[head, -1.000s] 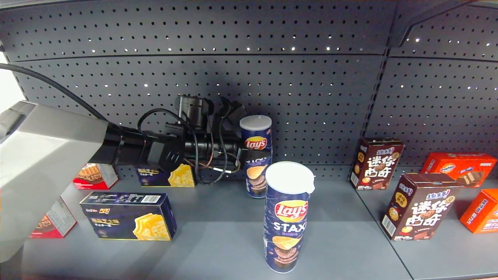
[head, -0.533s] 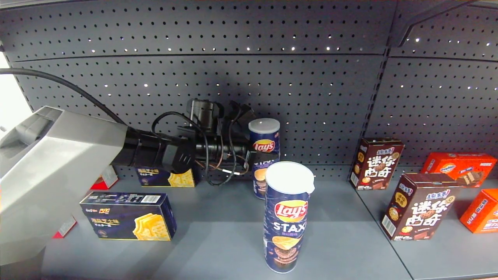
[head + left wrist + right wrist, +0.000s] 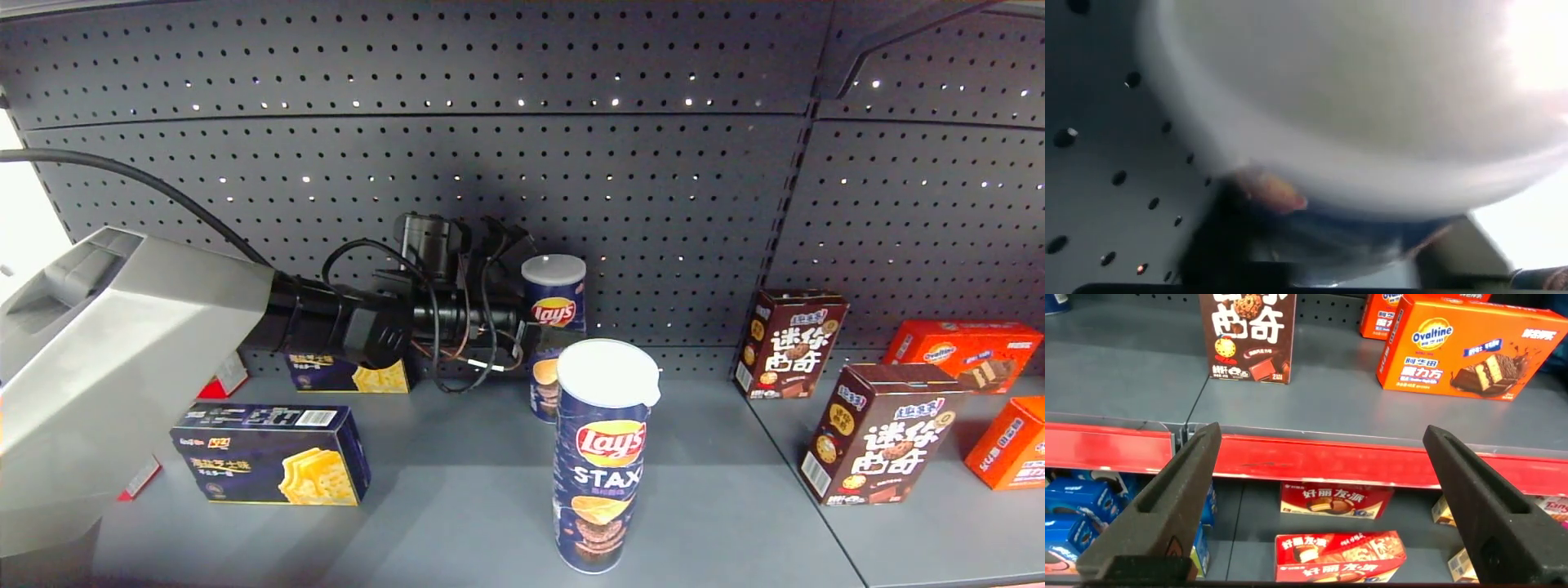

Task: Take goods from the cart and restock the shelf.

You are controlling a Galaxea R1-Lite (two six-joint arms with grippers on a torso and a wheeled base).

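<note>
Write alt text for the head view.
The left end effector releases a chip can upright at the back of the grey shelf, behind a second standing can. Blue cracker boxes sit to its left, brown boxes and orange boxes to its right.

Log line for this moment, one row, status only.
left gripper: opening on rear chips can | can: upright, behind front chips can, near pegboard | right gripper: fingers open, empty
</note>
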